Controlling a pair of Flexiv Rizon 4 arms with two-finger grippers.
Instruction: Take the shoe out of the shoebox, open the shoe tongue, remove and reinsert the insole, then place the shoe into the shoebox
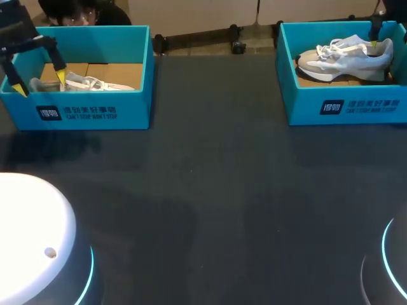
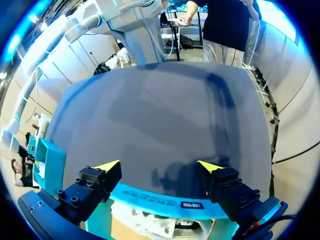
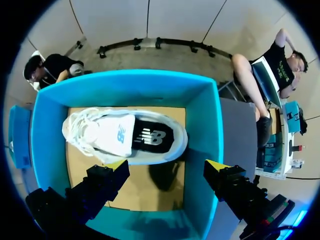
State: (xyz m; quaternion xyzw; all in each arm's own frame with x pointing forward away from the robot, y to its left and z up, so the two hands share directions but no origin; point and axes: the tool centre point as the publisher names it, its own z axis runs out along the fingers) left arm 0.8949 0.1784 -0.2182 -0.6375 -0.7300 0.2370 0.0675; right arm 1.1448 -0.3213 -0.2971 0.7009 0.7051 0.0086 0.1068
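Released and holding nothing, the right jaws hang with yellow tips wide apart over the right shoebox at the upper right of the frame. The grey-white shoe rests inside it, opening upward, just ahead of the tips. Equally wide and unladen, the left jaws hover over the left shoebox at the upper left, where a white shoe lies. Dark tabletop spreads between the boxes.

Dark grey tabletop w/ matte surface, soft shadows across mid.
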